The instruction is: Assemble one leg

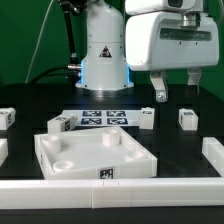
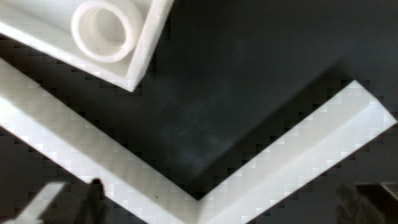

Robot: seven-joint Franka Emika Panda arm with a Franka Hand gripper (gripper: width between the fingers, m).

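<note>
One leg [image 1: 148, 117] lies flat on the tabletop [image 1: 190, 150] near the square tray piece's [image 1: 95, 150] far corner, on the exterior view's right, loose and easy to take. The gripper [image 1: 178, 88] hangs higher beyond that same corner, fingers [image 1: 160, 90] spread wide and empty, probably poised to drop over a leg.

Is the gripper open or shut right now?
Open: the gripper hangs with its fingers wide apart and nothing between them.

robotics lab | tagged marker board [image 1: 103, 118] | black table [image 1: 185, 150] | green backdrop [image 1: 20, 40]
</note>
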